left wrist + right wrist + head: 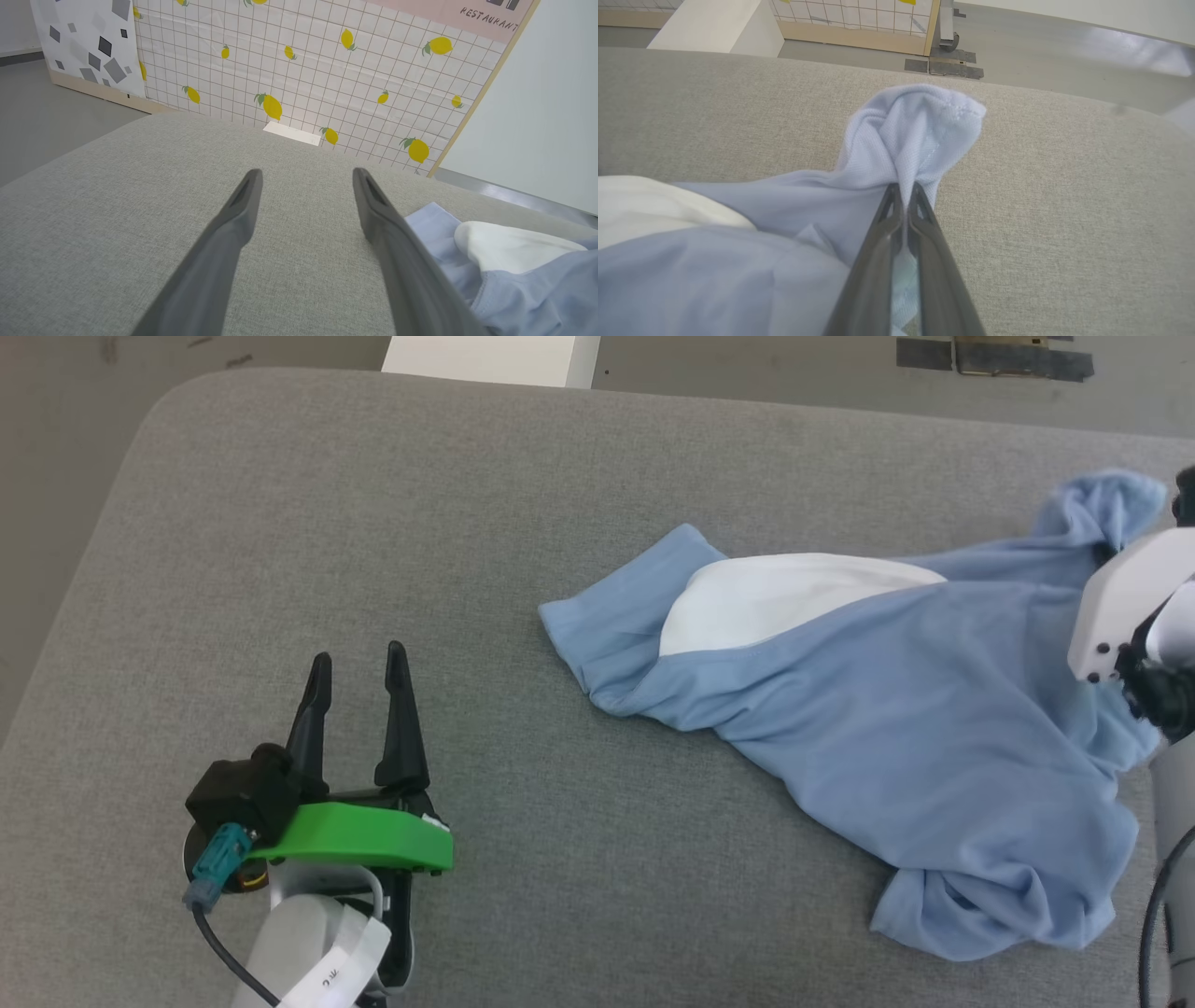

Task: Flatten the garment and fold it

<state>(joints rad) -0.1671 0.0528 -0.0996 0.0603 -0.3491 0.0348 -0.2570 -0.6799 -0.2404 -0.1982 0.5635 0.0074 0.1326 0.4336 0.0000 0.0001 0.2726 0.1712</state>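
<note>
The right end effector [903, 186] is clenched on a bunched hemmed corner of the light blue T-shirt [887, 728], which lies crumpled at the table's [280, 523] 3 o'clock side. The left end effector [359, 658] is released; the shirt's free end lies at its 3 o'clock, nearer this arm.

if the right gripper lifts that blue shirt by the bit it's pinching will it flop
Probably: the garment lies in soft crumpled folds on the table, so it should hang limp. The right gripper, shut on it, bunches thin knit into a peak, suggesting it is light.
</note>
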